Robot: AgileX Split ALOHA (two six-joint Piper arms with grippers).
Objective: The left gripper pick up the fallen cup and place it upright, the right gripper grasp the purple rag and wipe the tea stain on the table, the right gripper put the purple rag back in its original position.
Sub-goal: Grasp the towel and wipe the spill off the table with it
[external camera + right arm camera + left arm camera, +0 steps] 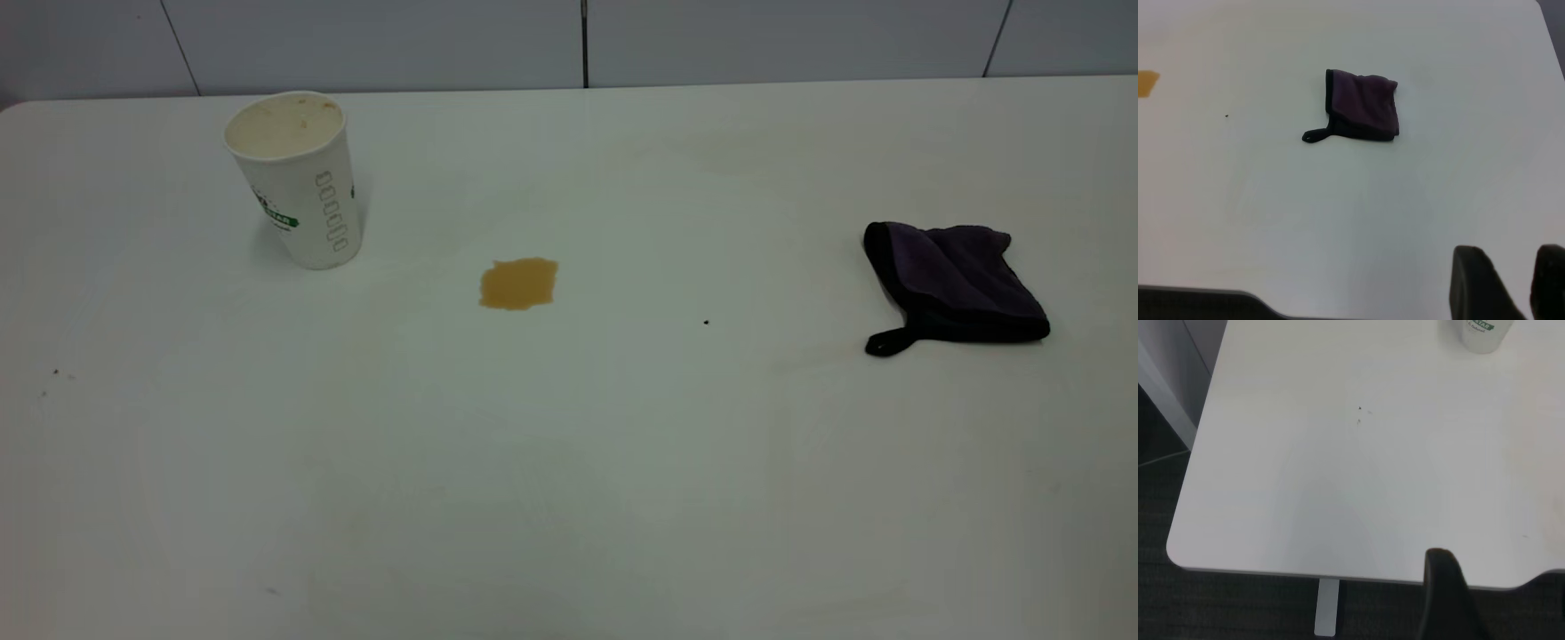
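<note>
The cup [297, 180] stands upright. The purple rag [953, 283] lies flat on the worktop's [569, 462] right side, well ahead of the right end effector [1513, 285] (open, holding nothing), the nearer arm.

The left tool [1448, 600] and right tool [1508, 283] show plain matte-black rounded tips.

Cup [1479, 335]: cut by the frame's upper edge in the left wrist view, base only. Tea stain [1147, 83]: clipped at the left edge of the right wrist view. Left gripper [1448, 597]: one dark tip shows at the lower edge; right gripper [1511, 280]: finger ends only, lower right.
</note>
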